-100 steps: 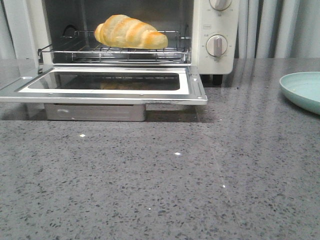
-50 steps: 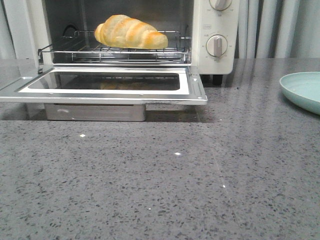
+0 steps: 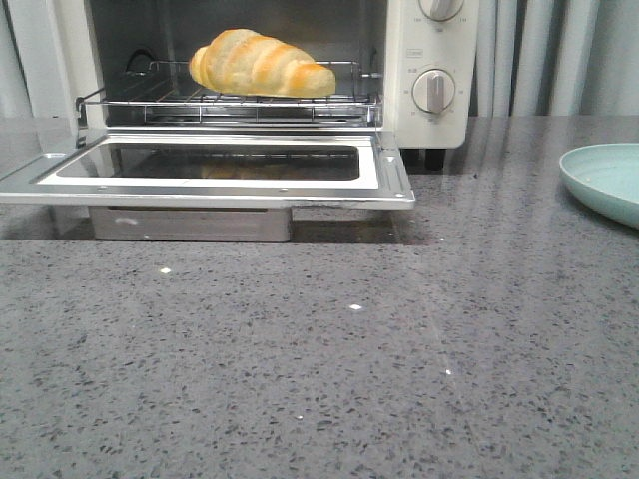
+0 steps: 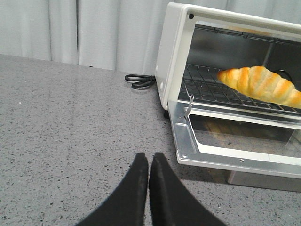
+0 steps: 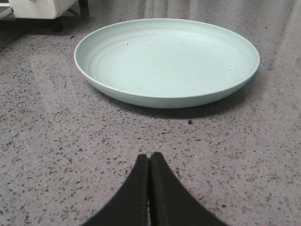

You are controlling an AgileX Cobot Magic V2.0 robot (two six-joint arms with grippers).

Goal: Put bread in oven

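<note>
The bread [image 3: 260, 64], a golden crescent roll with darker bands, lies on the wire rack inside the cream-white oven [image 3: 429, 60], whose glass door [image 3: 210, 170] is dropped open flat. It also shows in the left wrist view [image 4: 261, 84], with the oven [image 4: 171, 56] ahead. My left gripper [image 4: 148, 157] is shut and empty, low over the counter in front of the oven's left corner. My right gripper [image 5: 149, 157] is shut and empty, over the counter just short of the plate. Neither gripper shows in the front view.
A pale green plate [image 5: 164, 61] lies empty on the grey speckled counter at the right; it also shows in the front view [image 3: 609, 180]. A metal crumb tray [image 3: 190, 224] sits under the open door. A black power cord [image 4: 140, 80] lies behind the oven.
</note>
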